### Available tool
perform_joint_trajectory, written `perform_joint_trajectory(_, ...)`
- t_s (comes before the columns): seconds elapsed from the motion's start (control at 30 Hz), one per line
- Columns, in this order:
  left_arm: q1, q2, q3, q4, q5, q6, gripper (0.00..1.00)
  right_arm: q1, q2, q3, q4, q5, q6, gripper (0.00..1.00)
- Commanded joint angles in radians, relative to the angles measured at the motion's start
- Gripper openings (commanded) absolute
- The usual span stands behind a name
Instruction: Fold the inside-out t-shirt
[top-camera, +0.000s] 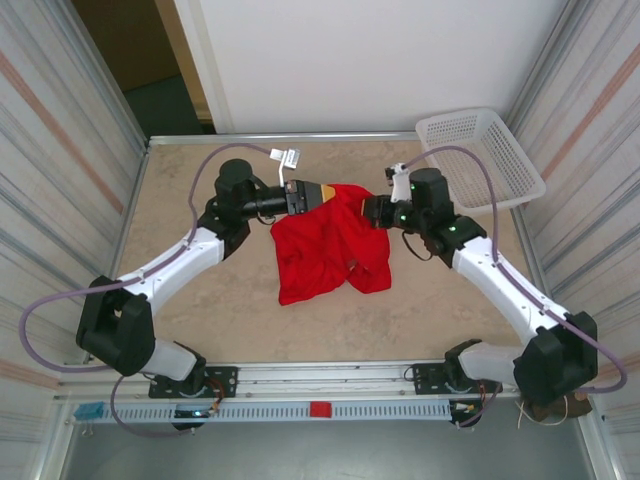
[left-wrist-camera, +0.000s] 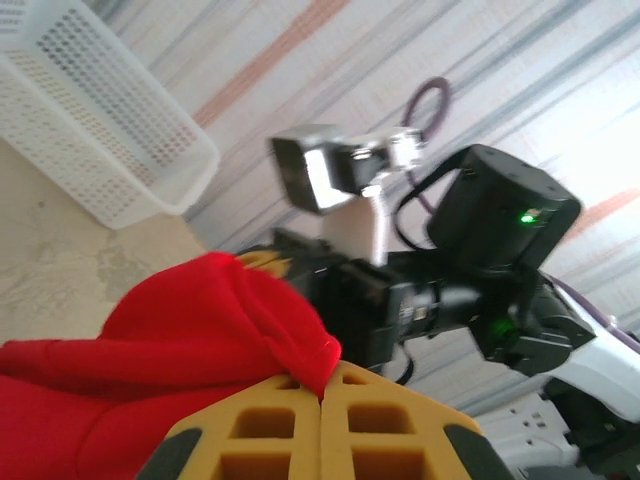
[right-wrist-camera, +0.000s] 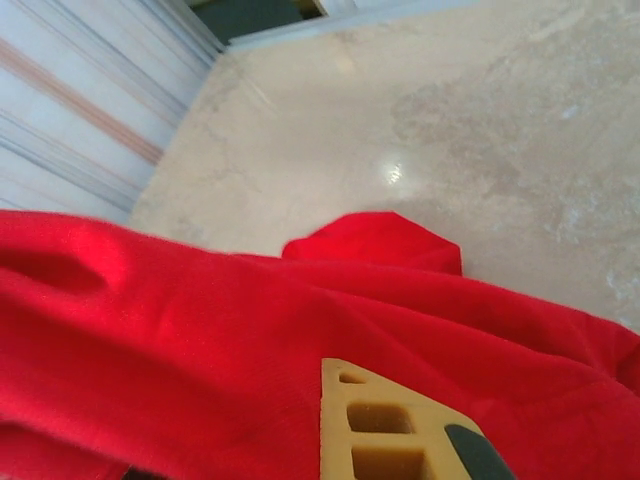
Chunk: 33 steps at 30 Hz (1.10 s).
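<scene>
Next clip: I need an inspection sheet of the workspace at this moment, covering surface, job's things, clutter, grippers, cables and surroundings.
Surface: beige stone-pattern table with a metal edge.
Job's things: red t-shirt, bunched, lifted at its top edge between the arms, lower part on the table.
Clutter: white plastic basket at the far right corner; nothing seen inside.
Grippers: left gripper shut on the shirt's edge; right gripper shut on the shirt.
Cables: purple cables loop loosely off both arms, apart from the shirt.
Surroundings: striped side panels, white back wall.
</scene>
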Motion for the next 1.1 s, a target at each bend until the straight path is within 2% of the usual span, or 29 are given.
perform_joint_trajectory(0.0,0.047,-0.031,0.017,-0.134,-0.122,0.061,0.0,-0.056,-0.078,-0.011,0.101,-0.295,0.016,0.0)
perform_joint_trajectory(0.07,0.07,-0.01,0.019,-0.173,-0.177,0.069,0.0,-0.085,-0.096,-0.046,0.226,-0.465,0.085,0.0)
perform_joint_trajectory(0.1,0.078,0.001,0.021,-0.177,-0.18,0.071,0.06,-0.092,-0.095,-0.055,0.273,-0.514,0.121,0.0)
perform_joint_trajectory(0.17,0.088,0.021,0.025,-0.174,-0.18,0.069,0.33,-0.099,-0.079,-0.064,0.338,-0.587,0.171,0.0)
perform_joint_trajectory(0.2,0.088,0.022,0.026,-0.177,-0.182,0.072,0.42,-0.099,-0.072,-0.067,0.356,-0.599,0.185,0.0)
perform_joint_trajectory(0.3,0.081,-0.017,0.006,-0.203,-0.202,0.087,0.52,-0.1,-0.054,-0.079,0.39,-0.606,0.207,0.0)
perform_joint_trajectory(0.43,0.039,-0.124,-0.038,-0.277,-0.268,0.145,0.53,-0.1,-0.039,-0.082,0.404,-0.59,0.211,0.0)
perform_joint_trajectory(0.53,-0.043,-0.188,-0.048,-0.354,-0.36,0.228,0.53,-0.101,-0.03,-0.082,0.411,-0.587,0.217,0.0)
perform_joint_trajectory(0.6,-0.11,-0.225,-0.052,-0.408,-0.472,0.299,0.53,-0.101,-0.027,-0.082,0.408,-0.58,0.218,0.0)
perform_joint_trajectory(0.67,-0.193,-0.256,-0.056,-0.456,-0.64,0.406,0.53,-0.105,-0.031,-0.084,0.402,-0.567,0.218,0.0)
perform_joint_trajectory(0.73,-0.24,-0.261,-0.05,-0.478,-0.721,0.464,0.53,-0.107,-0.032,-0.084,0.395,-0.559,0.216,0.0)
perform_joint_trajectory(1.07,-0.256,-0.19,0.01,-0.486,-0.748,0.53,0.53,-0.109,-0.036,-0.088,0.391,-0.547,0.22,0.0)
